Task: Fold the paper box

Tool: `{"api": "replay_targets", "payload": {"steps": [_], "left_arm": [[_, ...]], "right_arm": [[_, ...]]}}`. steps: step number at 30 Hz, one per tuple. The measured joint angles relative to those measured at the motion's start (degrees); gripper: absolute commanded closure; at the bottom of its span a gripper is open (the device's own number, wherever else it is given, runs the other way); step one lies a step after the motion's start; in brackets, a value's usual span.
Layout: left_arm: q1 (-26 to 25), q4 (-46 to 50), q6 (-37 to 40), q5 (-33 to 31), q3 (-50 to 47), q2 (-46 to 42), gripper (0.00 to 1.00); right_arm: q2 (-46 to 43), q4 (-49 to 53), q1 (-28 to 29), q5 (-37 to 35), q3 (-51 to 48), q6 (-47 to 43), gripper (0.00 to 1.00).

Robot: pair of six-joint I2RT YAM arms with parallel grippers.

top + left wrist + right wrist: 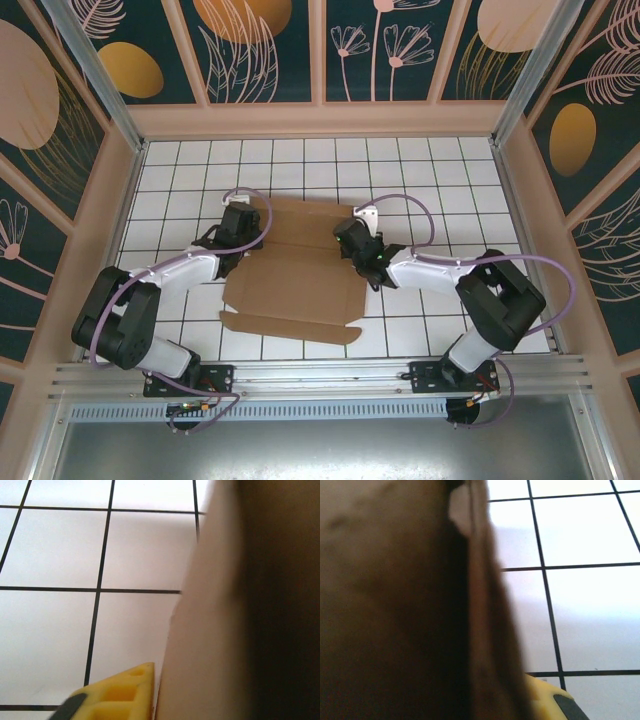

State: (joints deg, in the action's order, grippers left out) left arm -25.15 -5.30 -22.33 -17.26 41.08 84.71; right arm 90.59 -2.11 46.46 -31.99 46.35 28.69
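Big white gridded table [300, 165], and right in the middle of it lies the paper box [295, 285]. It's a brown cardboard sheet, mostly flat, with its long front flap stretched toward the near edge and its far panel reaching up the grid. One arm comes in on each side of it.

On the right side of the sheet, the right hand [348, 240] is at the cardboard's edge. From its wrist camera, a cardboard wall stands hard against the inner face of its yellow finger [547, 700], with the other finger hidden behind the sheet. That hand is clenched, pinching the side flap.

Over on the left edge is the left hand [243, 240]. Its wrist camera shows one yellow finger [117, 695] just beside an upright face of cardboard, close enough to be touching or nearly so. Whether it is gripping or has let go, I can't tell from here, because the cardboard blocks the rest of the hand.
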Motion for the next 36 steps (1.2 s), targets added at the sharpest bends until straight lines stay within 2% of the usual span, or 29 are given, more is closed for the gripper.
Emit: {"api": "replay_targets", "payload": {"steps": [3, 5, 12, 18, 22, 31, 36], "left_arm": [[0.04, -4.11, -1.77, 0.74, -3.41, -1.57, 0.56], [0.15, -6.14, -2.93, 1.95, -6.05, -2.99, 0.49], [0.33, -8.55, -6.21, 6.64, -10.97, -10.32, 0.39], [0.35, -8.37, -8.70, 10.64, -14.95, -23.15, 0.38], [1.22, -8.17, -9.81, 10.62, -17.07, -29.86, 0.37], [1.57, -5.53, -9.35, 10.16, -17.59, -29.22, 0.41], [1.57, -0.98, -4.90, 4.09, -12.87, -30.71, 0.46]], "right_arm": [[-0.24, -0.85, 0.00, -1.84, -1.03, -0.37, 1.00], [-0.70, -2.80, 0.00, -2.91, -2.62, -1.36, 1.00], [-4.04, -12.79, 0.00, -5.16, -10.05, -4.85, 1.00], [-6.21, -21.11, 0.00, -6.38, -13.14, -7.78, 1.00], [-6.19, -20.98, -0.90, -9.84, -13.84, -9.20, 1.00], [-6.14, -19.50, -1.46, -10.93, -14.05, -10.03, 1.00], [-6.14, -19.87, -1.86, -7.98, -14.34, -12.33, 1.00]]}}
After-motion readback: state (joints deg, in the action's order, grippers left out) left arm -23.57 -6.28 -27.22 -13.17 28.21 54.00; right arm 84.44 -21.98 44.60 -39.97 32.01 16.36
